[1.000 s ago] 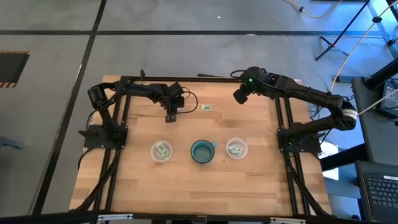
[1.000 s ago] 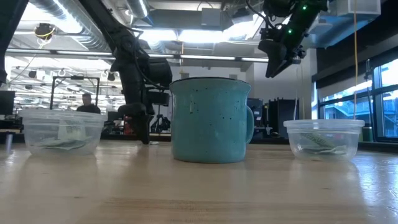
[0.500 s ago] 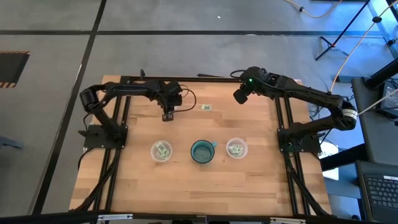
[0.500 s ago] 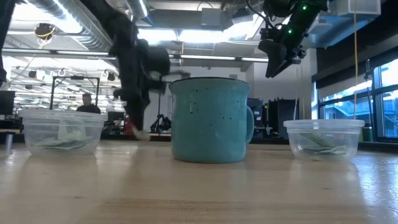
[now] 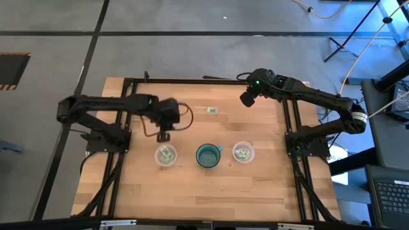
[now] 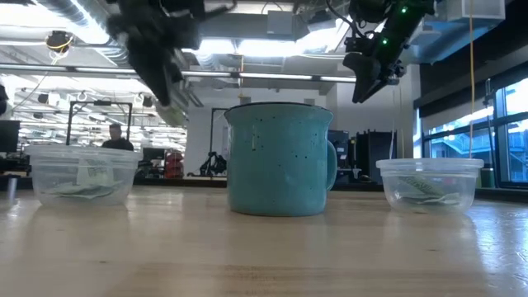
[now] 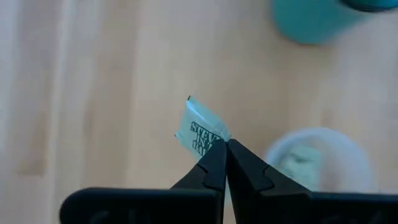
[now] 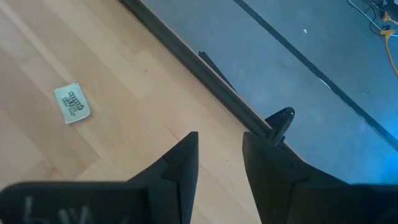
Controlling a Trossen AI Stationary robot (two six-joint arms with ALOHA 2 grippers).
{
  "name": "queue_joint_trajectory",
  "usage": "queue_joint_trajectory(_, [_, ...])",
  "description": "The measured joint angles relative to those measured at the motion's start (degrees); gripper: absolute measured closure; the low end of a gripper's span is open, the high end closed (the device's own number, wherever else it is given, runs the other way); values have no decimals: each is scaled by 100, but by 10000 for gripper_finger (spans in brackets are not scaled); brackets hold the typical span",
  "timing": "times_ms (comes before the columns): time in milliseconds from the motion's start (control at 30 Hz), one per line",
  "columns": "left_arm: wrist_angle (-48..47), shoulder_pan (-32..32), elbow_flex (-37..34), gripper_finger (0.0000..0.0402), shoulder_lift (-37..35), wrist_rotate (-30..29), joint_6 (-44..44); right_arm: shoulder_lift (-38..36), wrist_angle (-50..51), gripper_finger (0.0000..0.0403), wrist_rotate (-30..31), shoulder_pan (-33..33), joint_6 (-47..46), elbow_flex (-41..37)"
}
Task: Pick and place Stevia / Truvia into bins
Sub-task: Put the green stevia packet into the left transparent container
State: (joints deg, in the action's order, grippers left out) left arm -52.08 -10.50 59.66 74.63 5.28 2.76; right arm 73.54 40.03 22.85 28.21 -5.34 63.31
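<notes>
High view: two cups (image 5: 166, 155) (image 5: 243, 152), one mug (image 5: 208, 155), one loose packet (image 5: 212, 110) at 12 o'clock, long axis 3–9. Left gripper (image 7: 225, 144) pinches one tilted packet (image 7: 200, 129); right gripper (image 8: 219, 144) parted, idle

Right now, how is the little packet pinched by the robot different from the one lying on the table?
The held packet is up in the air, pinched at one end by the left tool, which is shut on it; the loose packet lies flat on the wood, touched by nothing. The held one hangs near the left cup; the loose one lies far from both cups. Both are small, pale and printed.
</notes>
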Motion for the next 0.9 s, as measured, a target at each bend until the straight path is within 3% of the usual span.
queue_joint_trajectory(400, [45, 1982, -26, 398, 364, -343, -1165, 0, 5, 274, 0, 0, -42, 0])
queue_joint_trajectory(900, [45, 2596, -26, 398, 690, -607, -2043, 0, 7, 274, 0, 0, -190, 0])
